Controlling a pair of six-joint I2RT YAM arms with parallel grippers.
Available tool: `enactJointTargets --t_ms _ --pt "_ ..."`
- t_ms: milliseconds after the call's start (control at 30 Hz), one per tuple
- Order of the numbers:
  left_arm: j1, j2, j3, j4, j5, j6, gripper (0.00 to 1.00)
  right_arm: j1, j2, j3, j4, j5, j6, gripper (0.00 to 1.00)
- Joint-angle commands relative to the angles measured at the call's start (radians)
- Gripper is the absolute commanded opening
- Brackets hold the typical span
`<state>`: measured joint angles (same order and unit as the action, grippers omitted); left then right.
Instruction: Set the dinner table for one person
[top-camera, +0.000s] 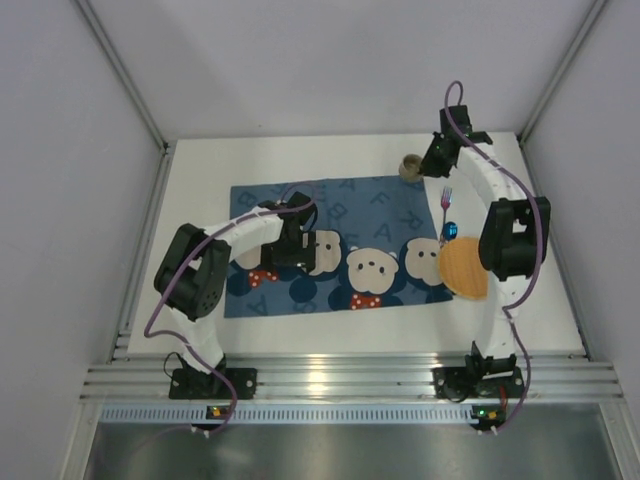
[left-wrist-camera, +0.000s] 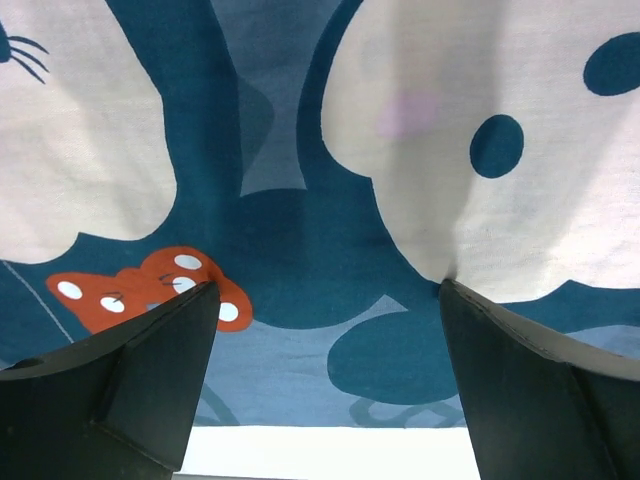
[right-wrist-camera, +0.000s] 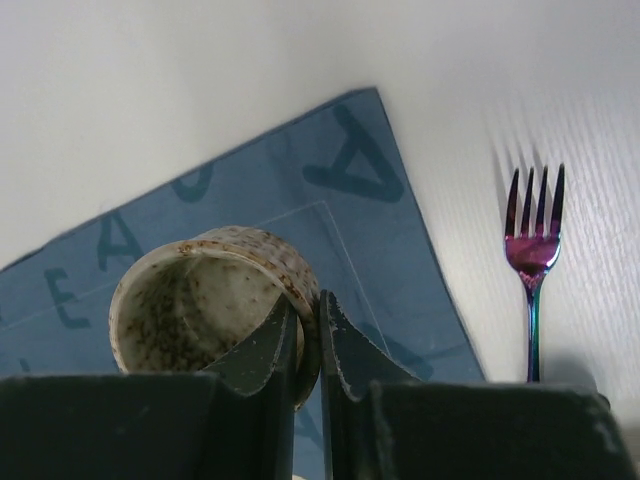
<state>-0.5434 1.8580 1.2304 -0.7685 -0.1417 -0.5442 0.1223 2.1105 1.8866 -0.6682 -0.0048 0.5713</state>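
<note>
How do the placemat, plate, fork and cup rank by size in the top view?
1. placemat, by far the largest.
2. plate, though it is partly hidden.
3. fork and cup: too close to rank. The fork is longer but thin, and the cup is shorter but wider.

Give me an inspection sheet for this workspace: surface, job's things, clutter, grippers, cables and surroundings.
Surface: white table, blue placemat lying flat.
Job's things: cup at the placemat's far edge; fork right of the placemat; plate overlapping its right edge.
Clutter: nothing seen.
Grippers: left gripper over the placemat, jaws open; right gripper, jaws shut on the cup's rim.
Cables: purple cable along each arm.
Surroundings: grey walls, metal rail at the near edge.
</note>
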Motion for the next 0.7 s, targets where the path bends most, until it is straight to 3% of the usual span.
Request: enactJointTargets --t_ms 0,200,533,667 --pt "0.045 0.073 -0.020 0.087 -0.035 0.072 0.96 0.037 -0.105 -0.117 0.027 0.000 0.005 0.00" --pt "0.048 0.084 0.024 0.066 -0.055 0.112 0.96 0.091 -0.147 -0.253 0.117 0.058 0.025 0.00" --pt "0.048 0.078 0.283 -0.113 -0.116 0.104 0.96 0.102 -0.003 -0.121 0.150 0.118 0.050 0.00" --pt "0.048 0.035 0.307 -0.152 -0.111 0.076 0.96 0.103 0.035 -0.115 0.137 0.150 0.053 0.00"
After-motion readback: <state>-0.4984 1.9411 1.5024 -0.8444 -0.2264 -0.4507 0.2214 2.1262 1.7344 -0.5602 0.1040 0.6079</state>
